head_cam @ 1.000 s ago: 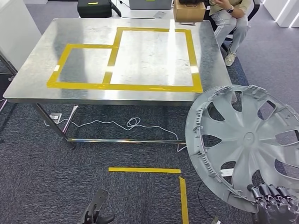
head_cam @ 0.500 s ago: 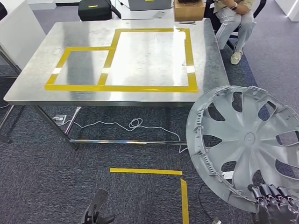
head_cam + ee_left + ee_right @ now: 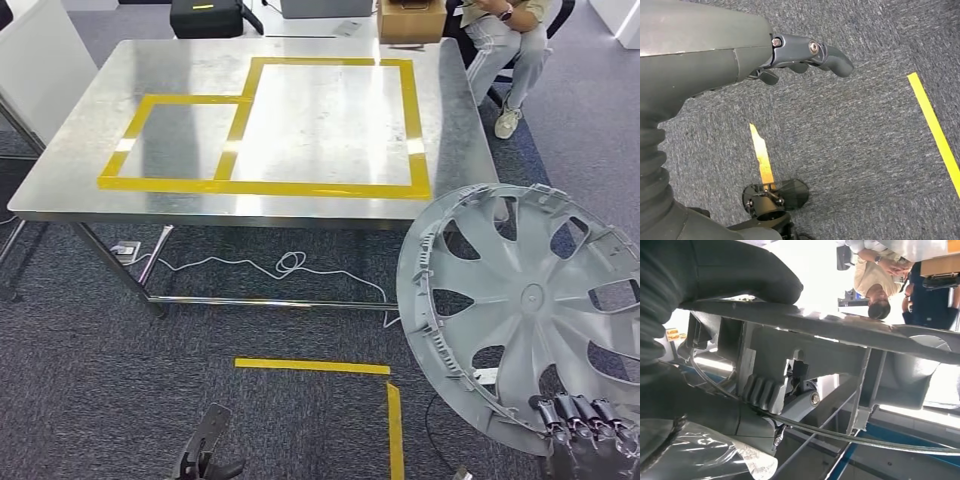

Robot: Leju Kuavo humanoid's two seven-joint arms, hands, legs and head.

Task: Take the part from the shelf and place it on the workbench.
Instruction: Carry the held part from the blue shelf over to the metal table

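The part is a grey plastic wheel cover (image 3: 528, 300) with curved spokes, held tilted at the lower right of the head view, in front of the table's near right corner. My right hand (image 3: 585, 425) grips its lower rim. Up close in the right wrist view, the thumb (image 3: 734, 275) presses over the wheel cover's ribbed back (image 3: 851, 335). The steel workbench (image 3: 317, 120) stands ahead, marked with yellow tape rectangles (image 3: 260, 186). My left hand (image 3: 205, 450) hangs low over the carpet; its fingers (image 3: 806, 55) are apart and hold nothing.
A person (image 3: 502, 40) sits beyond the table's far right corner, beside a cardboard box (image 3: 411, 18). A black case (image 3: 207, 15) lies behind the table. A white cable (image 3: 287, 265) runs under it, and yellow floor tape (image 3: 313, 366) marks the carpet.
The whole picture has shifted slightly, so the camera moved. The wheel cover stays in the same place in my right hand. The left hand hangs as before.
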